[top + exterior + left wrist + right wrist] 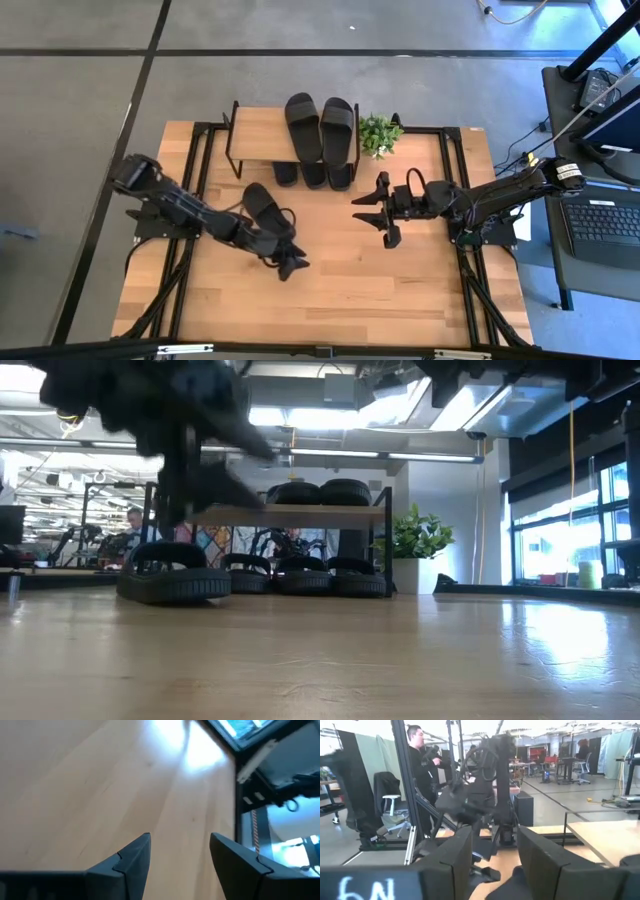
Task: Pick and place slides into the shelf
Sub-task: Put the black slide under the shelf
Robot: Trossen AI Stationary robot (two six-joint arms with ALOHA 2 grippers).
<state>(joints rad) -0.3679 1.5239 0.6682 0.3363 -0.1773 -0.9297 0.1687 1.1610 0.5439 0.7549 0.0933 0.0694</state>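
Note:
The shelf (pixel 262 132) stands at the table's far edge. Two black slides (pixel 302 125) (pixel 338 128) lie on its top plank, and three more (pixel 314 175) sit side by side on its lower tier, toes toward the near side. A sixth slide (pixel 262 205) lies sole down on the table in front of the shelf, partly under my left arm. My left gripper (pixel 292 265) (pixel 180 840) is open, nearer and to the right of that slide, with bare tabletop between its fingers. My right gripper (pixel 368 212) (pixel 495 832) is open above the table's right half, pointing left and holding nothing.
A small potted plant (pixel 379 133) stands at the shelf's right end. Black frame rails (pixel 455 200) run along the table's left and right sides. A laptop (pixel 605 225) sits on a stand beyond the right edge. A person (pixel 420 760) stands in the room behind.

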